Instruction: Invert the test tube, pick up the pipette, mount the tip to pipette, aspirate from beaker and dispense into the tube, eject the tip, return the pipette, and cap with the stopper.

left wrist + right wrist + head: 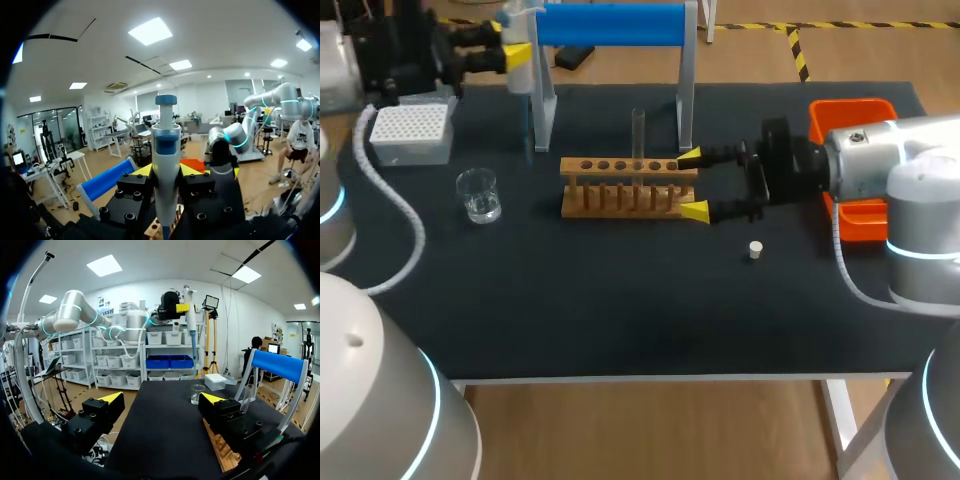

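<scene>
1. The pipette (pixel 165 150) was seen clamped between the two fingers of the left gripper (pixel 166 170). In the head view it was placed at the upper left of the frame, just beside the blue-barred stand (pixel 610 25).
2. Its long axis was noted as upright, with the plunger end up and the shaft end down. A long blue tip could be made out on the shaft.
3. The tip box (pixel 412 130) was found at the left of the frame, near the held pipette and to its lower left. Aspirating was judged the step in hand, so the tip would have to be carried over the beaker and lowered straight down.
4. The left arm was judged far the nearer to the box, as the right arm was well apart across the table (pixel 620 300).
5. The right gripper (pixel 692 185) was logged with its fingers apart and nothing held, right of centre at the right end of the wooden rack (pixel 620 185). In the right wrist view the rack was seen under one finger, not between the two.
6. The test tube (pixel 638 130) was seen upright in a rack hole at centre frame; which end was up could not be told.
7. The beaker (pixel 479 193) was noted between tip box and rack. The stopper (pixel 755 250) lay on the table below the right gripper in the frame, and the orange bin (pixel 855 115) stood at the right.
</scene>
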`<act>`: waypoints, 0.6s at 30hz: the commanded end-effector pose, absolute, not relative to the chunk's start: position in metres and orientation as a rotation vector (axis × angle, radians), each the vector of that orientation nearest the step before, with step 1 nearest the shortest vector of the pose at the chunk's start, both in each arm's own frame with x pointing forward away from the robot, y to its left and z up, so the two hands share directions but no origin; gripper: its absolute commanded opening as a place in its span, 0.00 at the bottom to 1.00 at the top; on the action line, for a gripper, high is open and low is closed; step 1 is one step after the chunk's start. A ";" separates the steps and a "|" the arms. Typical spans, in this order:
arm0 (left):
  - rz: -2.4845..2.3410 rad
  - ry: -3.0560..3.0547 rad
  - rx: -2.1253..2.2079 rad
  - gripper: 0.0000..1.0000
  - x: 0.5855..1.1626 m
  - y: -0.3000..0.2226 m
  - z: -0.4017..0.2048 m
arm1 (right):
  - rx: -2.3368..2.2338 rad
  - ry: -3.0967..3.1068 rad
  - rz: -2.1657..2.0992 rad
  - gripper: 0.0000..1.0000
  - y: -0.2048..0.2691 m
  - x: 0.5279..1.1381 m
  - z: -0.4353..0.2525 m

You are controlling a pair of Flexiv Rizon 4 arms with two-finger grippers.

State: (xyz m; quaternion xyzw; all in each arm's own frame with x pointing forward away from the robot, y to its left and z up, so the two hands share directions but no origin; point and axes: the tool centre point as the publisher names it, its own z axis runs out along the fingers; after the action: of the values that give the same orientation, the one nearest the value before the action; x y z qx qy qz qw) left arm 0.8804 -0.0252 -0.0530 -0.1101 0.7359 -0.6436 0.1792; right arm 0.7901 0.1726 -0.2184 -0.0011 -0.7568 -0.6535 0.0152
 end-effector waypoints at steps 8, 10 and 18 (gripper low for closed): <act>-1.825 2.062 -0.355 0.00 0.889 0.031 -0.074 | -0.003 -2.357 -2.030 1.00 0.172 0.790 -0.218; -1.830 2.059 -0.361 0.00 0.892 0.033 -0.078 | -0.003 -2.357 -2.030 1.00 0.172 0.790 -0.218; -1.836 2.049 -0.380 0.00 0.900 0.040 -0.084 | -0.003 -2.357 -2.030 1.00 0.172 0.790 -0.218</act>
State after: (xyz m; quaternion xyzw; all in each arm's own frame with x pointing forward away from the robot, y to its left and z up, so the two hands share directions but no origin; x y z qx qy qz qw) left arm 0.8967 0.0390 -0.0833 -0.1366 0.7264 -0.6486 0.1816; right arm 0.7899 0.1725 -0.2184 -0.0012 -0.7568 -0.6535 0.0150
